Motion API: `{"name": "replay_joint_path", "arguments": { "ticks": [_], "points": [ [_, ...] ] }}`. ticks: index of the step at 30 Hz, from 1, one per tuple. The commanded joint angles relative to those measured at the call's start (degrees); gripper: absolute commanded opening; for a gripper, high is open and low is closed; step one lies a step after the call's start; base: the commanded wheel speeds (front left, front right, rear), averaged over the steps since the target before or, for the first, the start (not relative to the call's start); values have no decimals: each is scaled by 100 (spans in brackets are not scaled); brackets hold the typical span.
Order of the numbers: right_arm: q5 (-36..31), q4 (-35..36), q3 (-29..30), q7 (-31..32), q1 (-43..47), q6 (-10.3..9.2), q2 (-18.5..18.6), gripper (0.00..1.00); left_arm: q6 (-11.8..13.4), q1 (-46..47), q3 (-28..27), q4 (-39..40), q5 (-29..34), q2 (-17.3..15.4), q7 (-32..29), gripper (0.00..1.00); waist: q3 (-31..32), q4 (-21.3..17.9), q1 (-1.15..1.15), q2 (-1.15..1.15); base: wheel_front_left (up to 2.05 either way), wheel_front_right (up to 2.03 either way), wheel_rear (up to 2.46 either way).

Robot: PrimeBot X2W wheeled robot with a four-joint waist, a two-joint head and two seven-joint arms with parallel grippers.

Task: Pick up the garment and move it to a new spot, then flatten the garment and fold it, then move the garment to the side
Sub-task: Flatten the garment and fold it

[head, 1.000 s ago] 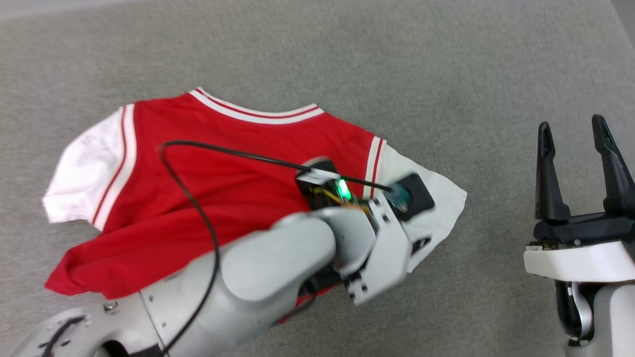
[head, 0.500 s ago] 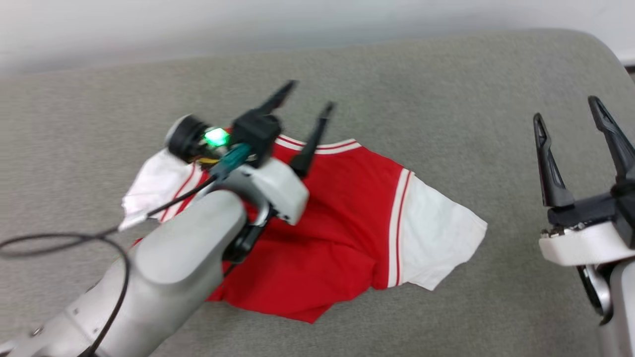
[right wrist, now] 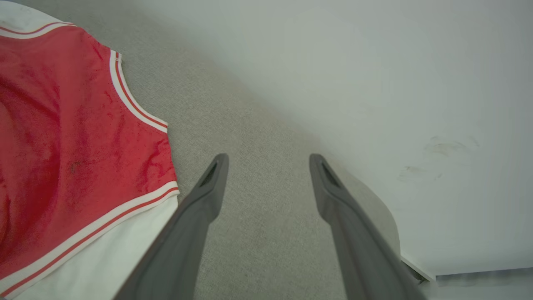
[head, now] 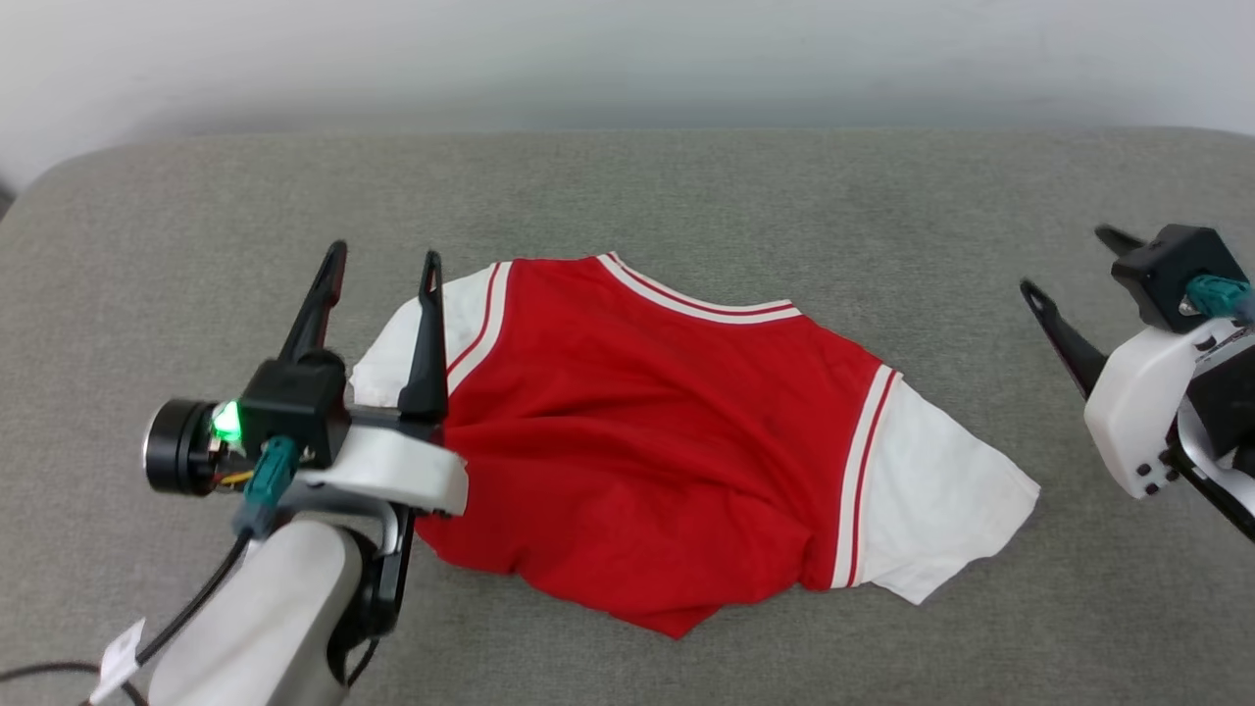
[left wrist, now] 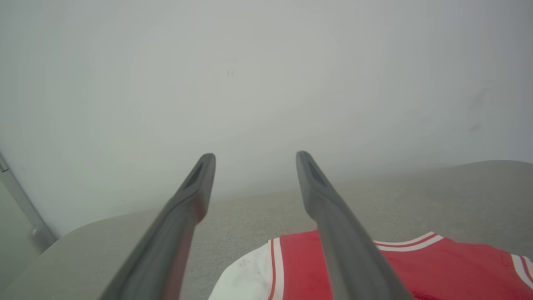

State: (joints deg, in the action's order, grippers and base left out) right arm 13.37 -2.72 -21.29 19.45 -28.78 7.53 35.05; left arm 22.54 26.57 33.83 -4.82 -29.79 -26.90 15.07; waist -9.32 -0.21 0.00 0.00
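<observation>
One second later, left end effector (head: 384, 252) has lifted off the garment (head: 647, 431).

The shirt (head: 647, 431) lies spread in the middle of the worktop (head: 686, 196), with a wall (head: 627, 59) behind. The left gripper (head: 384, 253) is at the shirt's left edge. The right gripper (head: 1064, 259) is well apart on the right.

A grey fabric-covered counter (head: 686, 186) with rounded corners sits before a plain pale wall (head: 627, 59) bearing faint scuffs (right wrist: 441, 146), evenly lit
</observation>
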Motion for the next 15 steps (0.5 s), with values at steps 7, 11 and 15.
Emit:
{"name": "replay_joint_path", "arguments": {
  "ticks": [7, 11, 15],
  "points": [
    [1758, -13, -1100, 2332, -469, -7, 1019, 100, -35, -856, -832, 472, 593, 400, 11, 100, -174, 311, 0, 0, 0, 0, 0],
    [2398, -232, -1333, 2978, -534, -7, 1202, 100, -180, -1114, -1146, 553, 872, 609, 12, 100, -337, 459, 0, 0, 0, 0, 0],
    [2624, -717, -1324, 2940, -403, -7, 988, 100, -354, -1268, -1440, 518, 1114, 804, 12, 100, -527, 567, 0, 0, 0, 0, 0]
  ]
}}
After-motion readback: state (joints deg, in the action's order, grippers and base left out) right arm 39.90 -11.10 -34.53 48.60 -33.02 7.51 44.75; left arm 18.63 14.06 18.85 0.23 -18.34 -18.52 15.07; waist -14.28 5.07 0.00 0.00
